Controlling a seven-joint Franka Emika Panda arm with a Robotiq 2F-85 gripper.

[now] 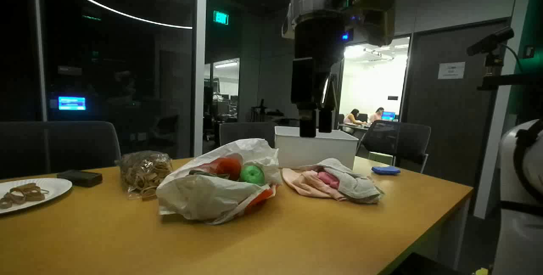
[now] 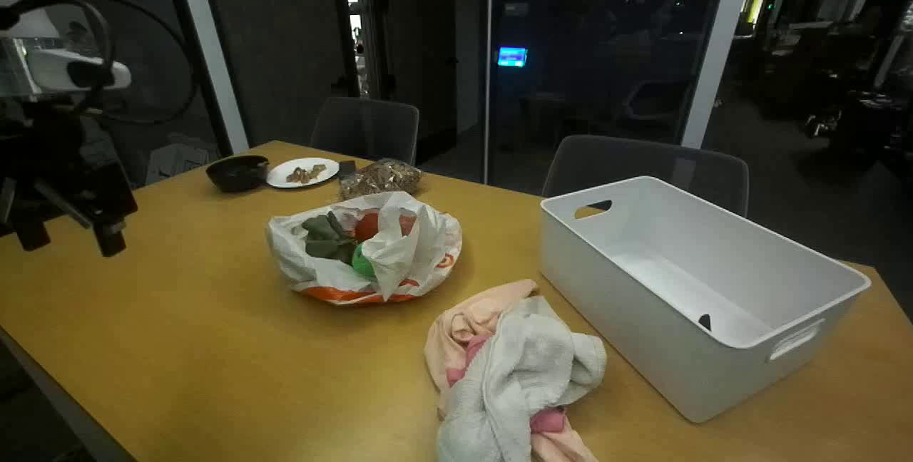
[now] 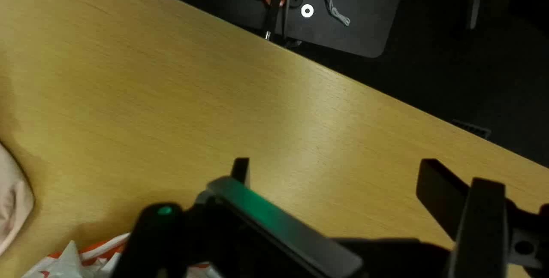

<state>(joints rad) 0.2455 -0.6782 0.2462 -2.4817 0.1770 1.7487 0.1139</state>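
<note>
My gripper (image 3: 336, 173) is open and empty in the wrist view, its fingers wide apart above the bare wooden table (image 3: 193, 98). It also hangs in the air in both exterior views (image 1: 316, 124) (image 2: 71, 235). It touches nothing. A crumpled white plastic bag (image 1: 191, 200) (image 2: 421, 248) with orange marks lies nearest; part of it shows at the lower left of the wrist view (image 3: 64, 265). Inside are a red thing (image 1: 229, 167), a green round thing (image 1: 253, 175) and a dark green thing (image 2: 324, 234). Beside it lies a heap of grey (image 2: 513, 369), peach (image 3: 13, 203) and pink cloths.
A white bin (image 1: 314, 152) (image 2: 628, 319) stands beside the cloths. A clear bag of brown bands (image 1: 144, 175), a dark box (image 1: 79, 177), a white plate (image 1: 57, 186) with brown pieces, a black bowl (image 2: 237, 173) and a blue item (image 1: 385, 170) are on the table.
</note>
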